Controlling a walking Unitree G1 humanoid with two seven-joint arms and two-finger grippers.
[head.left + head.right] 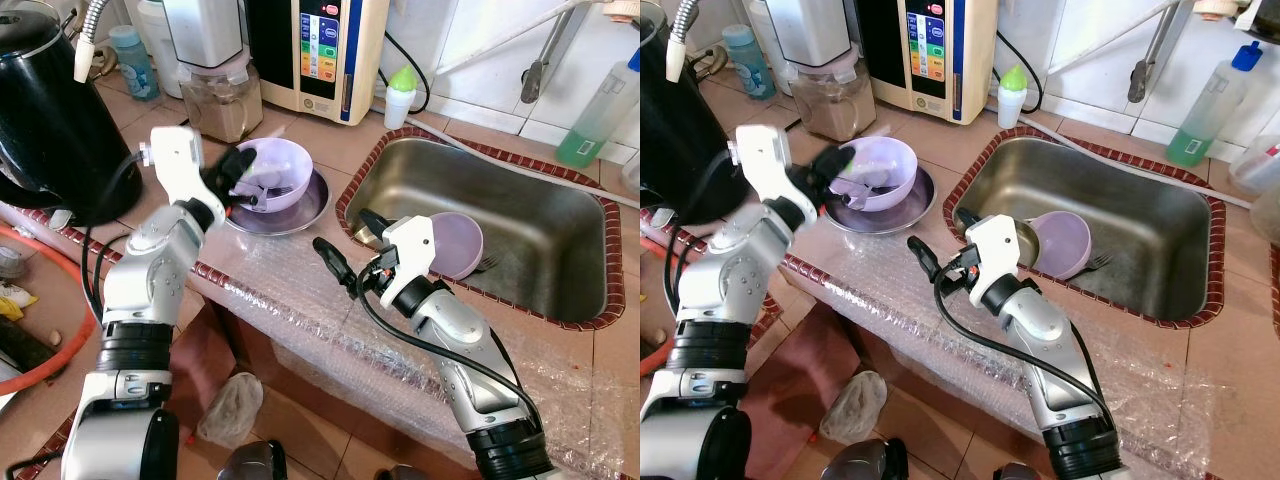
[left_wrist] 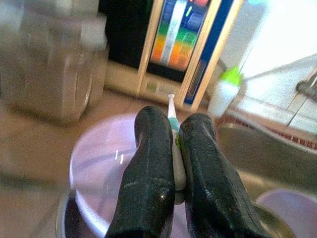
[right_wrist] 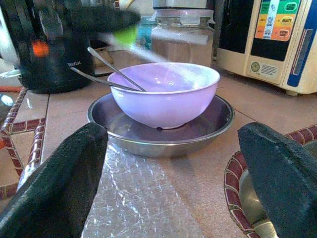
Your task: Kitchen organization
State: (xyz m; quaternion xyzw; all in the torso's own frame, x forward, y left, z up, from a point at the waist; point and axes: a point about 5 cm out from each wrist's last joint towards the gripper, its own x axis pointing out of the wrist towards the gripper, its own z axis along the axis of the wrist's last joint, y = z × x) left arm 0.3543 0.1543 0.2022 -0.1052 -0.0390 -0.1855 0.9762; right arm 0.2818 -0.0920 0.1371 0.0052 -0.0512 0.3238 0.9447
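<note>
Our left end effector hovers over the lilac bowl, its two black fingers clamped on a slim white utensil with a teal band, whose tip sticks out past the fingertips toward the appliance behind. We see the bowl resting inside a shallow steel dish on the tiled bench, just left of the sink; two metal handles lean against the bowl's inner rim. Our right end effector hangs above the strip of bubble wrap at the bench edge, between the dish and the sink, with its fingers spread wide and gripping nothing. A second lilac bowl lies tilted on its side in the sink basin, with a fork just beside it. Along the back we make out a black kettle, a clear jar with brownish contents, a cream appliance with a coloured panel, a small white bottle with a green cap and a green-liquid bottle past the sink.
</note>
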